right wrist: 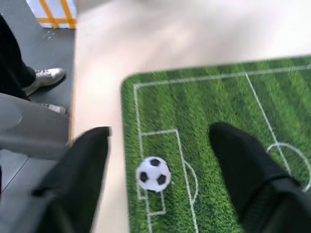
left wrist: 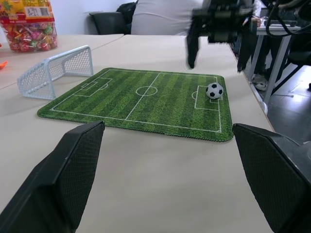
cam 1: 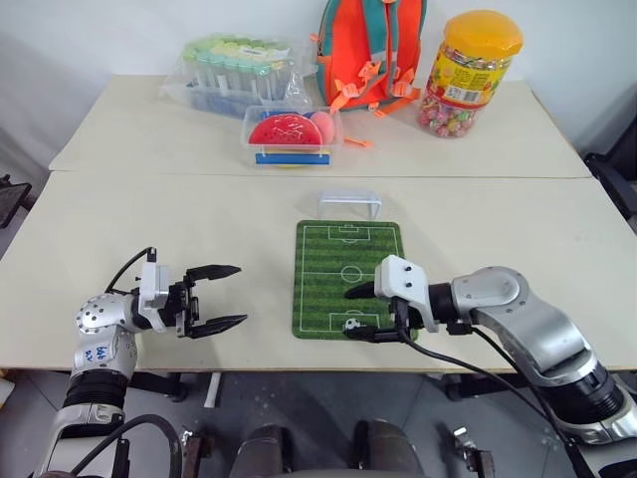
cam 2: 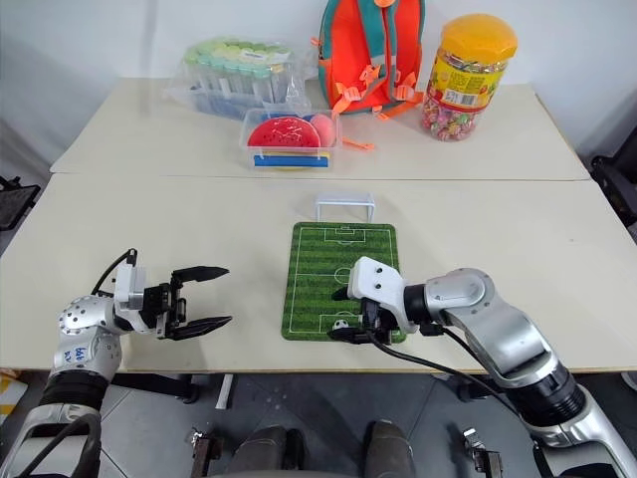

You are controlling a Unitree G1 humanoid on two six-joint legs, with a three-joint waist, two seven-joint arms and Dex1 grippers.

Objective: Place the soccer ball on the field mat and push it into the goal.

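The soccer ball (cam 1: 352, 324) sits on the field mat (cam 1: 326, 261), in the penalty box at the mat's near end, i.e. the end closest to the robot. It rests free on the grass print, nothing gripping it. The right gripper (cam 1: 359, 313) hangs just above that end w/ its fingers (right wrist: 245, 160) spread apart, one on either side of the ball & clear of it; they hold nothing. The mat lies flat on the tabletop (cam 1: 149, 239), long axis running away from the robot. The goal (cam 1: 349, 204) stands just past the mat's far end, mouth facing the pitch.

Off to the left of the mat, well apart from it, the left gripper (cam 1: 228, 296) hovers over bare tabletop, pointing toward the mat, fingers (left wrist: 68, 170) wide apart & empty.

At the back of the tabletop: a clear box w/ a red disc (cam 1: 291, 136), a pack of tubes (cam 1: 234, 70), an orange backpack (cam 1: 366, 45) & a yellow-lidded candy jar (cam 1: 465, 75).
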